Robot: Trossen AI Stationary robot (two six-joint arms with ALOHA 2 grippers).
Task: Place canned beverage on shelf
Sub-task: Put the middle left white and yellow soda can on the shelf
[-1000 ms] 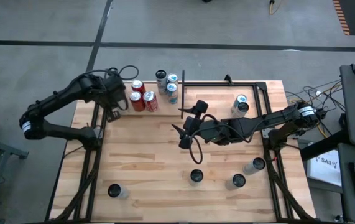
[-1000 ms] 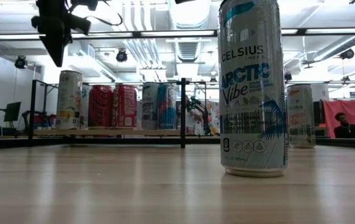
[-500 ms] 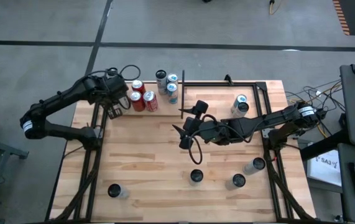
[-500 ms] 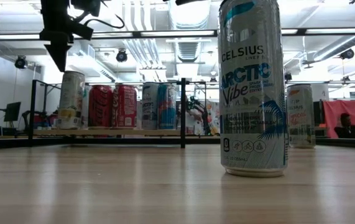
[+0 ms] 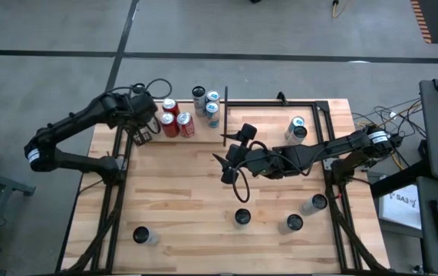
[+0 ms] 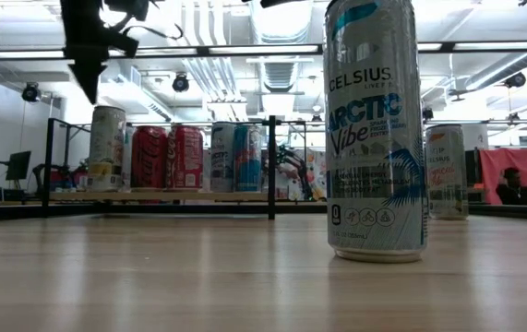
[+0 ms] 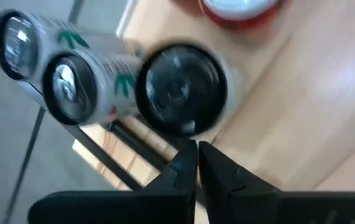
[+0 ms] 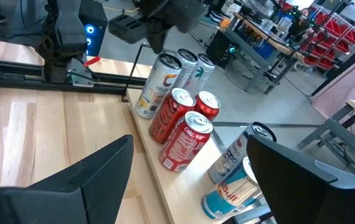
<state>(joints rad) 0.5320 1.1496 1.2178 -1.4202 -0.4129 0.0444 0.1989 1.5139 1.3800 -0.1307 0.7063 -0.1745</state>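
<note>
the left gripper [image 5: 143, 136], fingers pressed together and empty, hangs over the shelf [image 5: 148, 115] beside three red cans [image 5: 177, 121]; the right gripper [image 5: 226, 169] waits wide mid-table.

Industrial lab/workshop: exposed ceiling ducts [image 6: 245, 65], strip lights [image 6: 245, 48], red parts bins [image 8: 326, 15], cluttered benches [image 8: 258, 34] behind wooden tabletop [image 6: 198, 277].
</note>
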